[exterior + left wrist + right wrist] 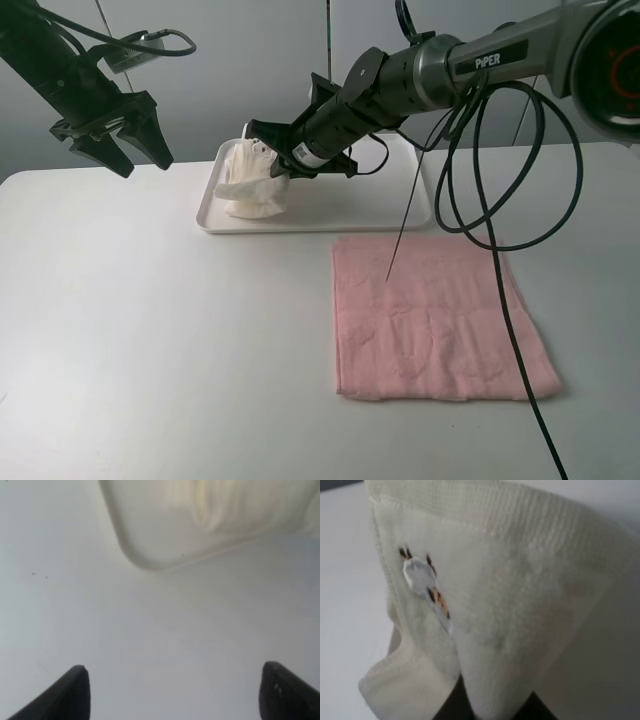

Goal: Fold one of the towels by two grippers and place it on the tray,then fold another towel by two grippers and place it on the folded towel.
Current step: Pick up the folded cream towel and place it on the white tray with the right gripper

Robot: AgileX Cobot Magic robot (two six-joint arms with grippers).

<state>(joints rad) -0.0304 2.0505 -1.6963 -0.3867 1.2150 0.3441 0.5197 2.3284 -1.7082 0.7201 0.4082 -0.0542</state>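
Note:
The cream-white towel (250, 188) stands bunched in a heap on the left part of the white tray (385, 215). My right gripper (276, 160) reaches across from the right and is shut on the top of this heap. The right wrist view shows the cream towel (520, 605) close up, its small printed label (422, 577) facing the camera and a fold pinched between the dark fingers (451, 711). The pink towel (435, 320) lies flat on the table in front of the tray. My left gripper (135, 148) hangs open above the table, left of the tray and apart from it.
In the left wrist view the open left gripper (175, 695) has only bare white table between its fingers, with a rounded corner of the tray (145, 555) beyond it. Black cables (490, 230) from the right arm trail over the pink towel.

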